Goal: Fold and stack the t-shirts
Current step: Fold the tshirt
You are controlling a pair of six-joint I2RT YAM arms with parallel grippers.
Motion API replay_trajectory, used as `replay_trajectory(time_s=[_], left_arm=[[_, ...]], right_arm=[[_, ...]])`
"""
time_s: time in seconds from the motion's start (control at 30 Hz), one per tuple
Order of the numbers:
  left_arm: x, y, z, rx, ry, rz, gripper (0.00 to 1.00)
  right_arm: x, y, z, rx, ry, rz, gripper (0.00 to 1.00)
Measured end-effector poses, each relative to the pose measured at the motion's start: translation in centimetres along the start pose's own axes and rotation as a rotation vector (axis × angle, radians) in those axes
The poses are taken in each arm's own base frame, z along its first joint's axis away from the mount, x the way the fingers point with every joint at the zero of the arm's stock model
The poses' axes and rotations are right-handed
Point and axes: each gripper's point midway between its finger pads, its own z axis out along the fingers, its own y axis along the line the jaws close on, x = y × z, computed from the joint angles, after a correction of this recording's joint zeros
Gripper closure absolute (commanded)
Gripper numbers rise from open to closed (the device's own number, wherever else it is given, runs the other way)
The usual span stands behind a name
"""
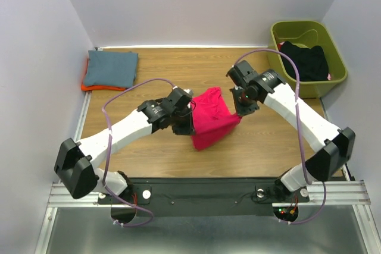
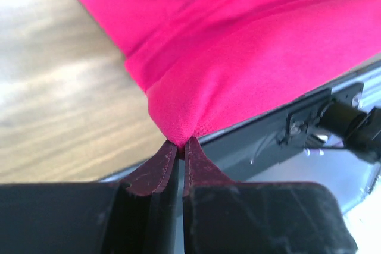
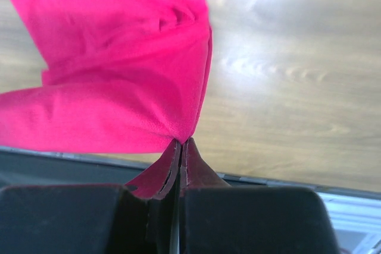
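Green bin (image 1: 338, 66) at far right corner of counter (image 1: 155, 153), black garment (image 1: 306, 60) inside. Far left: grey-blue shirt (image 1: 110, 68) folded flat on orange shirt (image 1: 95, 88), only the orange edge shows. Pink shirt (image 1: 211, 120) mid-counter, strung between both arms, well apart from stack and bin. Left pincer (image 2: 180, 144) clamped tight on one corner of it, right pincer (image 3: 180, 142) clamped tight on the opposite corner. Counter is wood-grain, walls (image 1: 190, 4) plain white.
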Motion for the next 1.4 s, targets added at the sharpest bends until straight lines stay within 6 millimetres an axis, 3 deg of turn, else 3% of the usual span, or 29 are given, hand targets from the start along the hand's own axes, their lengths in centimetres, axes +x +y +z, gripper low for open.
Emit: replay_trajectory(time_s=[0.37,0.97,1.4], left_arm=[[-4.4,1.9,1.3,-0.032,-0.039,0.011,1.0],[-9.9,6.9,4.9,-0.064,-0.04,0.001,1.0],[-12.7,10.4,7.7,-0.08,-0.075,-0.023,1.0]], right_arm=[[-7.4,1.0,0.2,0.032,-0.093,-0.053,0.99],[-14.4,3.3,8.3,0.036,-0.081,-0.106,1.0],[-16.6,4.1,14.3,-0.003,-0.115,-0.09,0.99]])
